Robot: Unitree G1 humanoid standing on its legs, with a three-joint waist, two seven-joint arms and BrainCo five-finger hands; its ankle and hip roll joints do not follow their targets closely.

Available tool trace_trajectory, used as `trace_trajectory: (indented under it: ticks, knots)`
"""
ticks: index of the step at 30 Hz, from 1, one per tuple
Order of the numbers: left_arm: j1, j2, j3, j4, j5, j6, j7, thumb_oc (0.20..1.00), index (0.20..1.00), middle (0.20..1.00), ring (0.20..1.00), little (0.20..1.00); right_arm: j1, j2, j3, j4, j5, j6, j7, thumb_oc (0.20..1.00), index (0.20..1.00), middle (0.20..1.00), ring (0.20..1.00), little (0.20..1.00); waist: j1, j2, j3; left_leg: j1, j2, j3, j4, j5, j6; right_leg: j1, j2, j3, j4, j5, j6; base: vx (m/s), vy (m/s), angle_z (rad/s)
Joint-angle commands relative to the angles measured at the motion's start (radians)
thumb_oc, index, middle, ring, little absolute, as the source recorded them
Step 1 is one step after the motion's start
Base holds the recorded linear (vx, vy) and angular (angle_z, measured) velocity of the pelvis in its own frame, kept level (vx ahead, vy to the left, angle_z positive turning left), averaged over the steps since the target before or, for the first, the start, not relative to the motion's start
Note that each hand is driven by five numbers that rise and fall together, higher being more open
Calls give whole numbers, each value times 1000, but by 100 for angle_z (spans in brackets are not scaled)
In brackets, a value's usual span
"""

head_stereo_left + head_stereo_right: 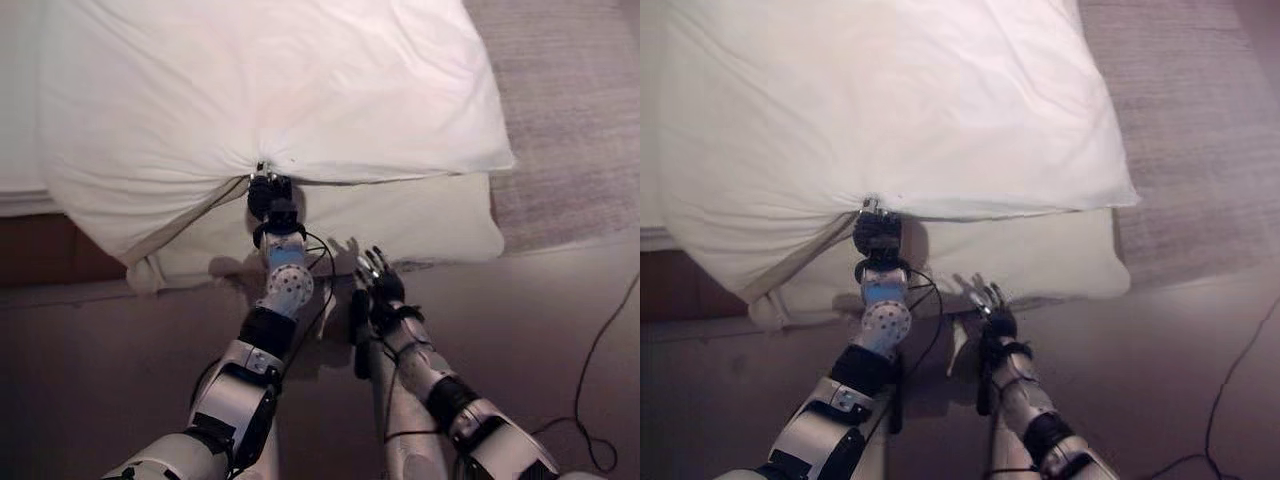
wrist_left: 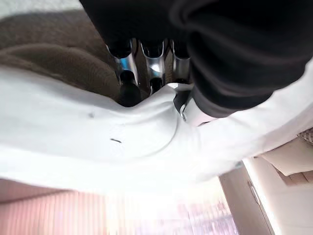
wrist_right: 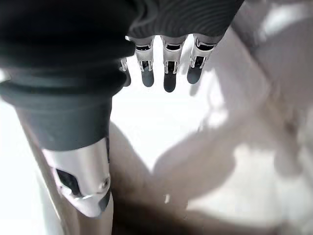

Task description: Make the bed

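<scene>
My left hand (image 1: 270, 193) pinches the white duvet (image 1: 270, 80) edge — it's bunched, not yet smoothed. Right hand (image 1: 378, 283) hangs open — most work remains, I'd say.

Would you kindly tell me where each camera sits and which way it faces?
Left eye view: head, looking down at the white duvet; both arms show.
Right eye view: same scene, slightly aside.
Left wrist view: along the left hand, pinching the duvet's edge.
Right wrist view: along the open right hand.
The left hand appears in both.
</scene>
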Motion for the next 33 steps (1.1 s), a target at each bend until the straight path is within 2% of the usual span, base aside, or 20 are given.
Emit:
trace_trajectory:
  ticks: [1, 4, 7, 11, 14, 17, 21, 29, 33]
  knots:
    - [-56, -66, -62, -199, 21, -30, -103, 200, 200, 200, 200, 200, 7, 27, -3, -24, 205, -53, 32, 1000, 1000, 1000, 1000, 1000, 18, 73, -7, -10, -54, -11, -107, 93, 35, 34, 13, -16, -8, 4, 58, -3, 11, 26]
    - [-21, -50, -92, -294, 21, -24, -119, 200, 200, 200, 200, 200, -28, 54, -6, -44, 319, -49, 53, 1000, 1000, 1000, 1000, 1000, 47, 90, 8, -1, -69, -36, -114, 98, 36, 57, 0, -40, -9, -5, 55, 3, -17, 23]
    - [1, -34, -96, -321, 34, -28, -109, 200, 200, 200, 200, 200, -36, 52, -3, -76, 352, -49, 63, 1000, 1000, 1000, 1000, 1000, 58, 95, 10, 1, -75, -45, -114, 101, 36, 65, -8, -50, -7, -9, 52, 10, -4, 22]
    - [35, 2, -68, -384, 81, -52, -83, 200, 200, 200, 200, 200, -75, 45, -16, -134, 379, -76, 64, 1000, 1000, 1000, 1000, 1000, 76, 102, 10, 0, -82, -54, -116, 103, 40, 69, -15, -56, -7, -13, 50, 12, 11, 19]
    - [69, 24, -14, -417, 131, -91, -42, 200, 200, 200, 200, 200, -111, 31, -72, -184, 388, -128, 55, 1000, 1000, 1000, 1000, 1000, 95, 109, 9, 0, -88, -57, -118, 103, 43, 70, -19, -63, -6, -18, 49, 13, 4, 3]
    - [85, 39, 15, -426, 169, -106, -10, 200, 200, 200, 200, 200, -117, 14, -104, -220, 374, -155, 45, 1000, 1000, 1000, 1000, 1000, 97, 113, 9, 2, -89, -58, -119, 102, 44, 71, -21, -66, -5, -21, 49, 22, 20, 3]
    - [123, 84, 92, -443, 258, -124, 68, 200, 200, 200, 200, 200, -120, -18, -200, -296, 361, -233, 4, 1000, 1000, 1000, 1000, 1000, 101, 122, 6, 2, -94, -60, -122, 101, 46, 68, -26, -67, 1, -26, 48, 12, 17, 1]
    - [200, 152, 197, -452, 365, -112, 146, 200, 200, 200, 200, 200, -83, -65, -315, -384, 306, -292, -49, 1000, 1000, 1000, 1000, 1000, 93, 124, -19, -14, -94, -49, -122, 101, 50, 47, -27, -63, 3, -27, 49, 17, 8, 2]
    - [220, 172, 242, -430, 386, -116, 171, 200, 200, 200, 200, 200, -82, -91, -374, -357, 291, -307, -86, 1000, 1000, 1000, 1000, 1000, 92, 130, -31, -20, -94, -48, -121, 99, 52, 39, -26, -57, 8, -32, 51, 7, 3, -2]
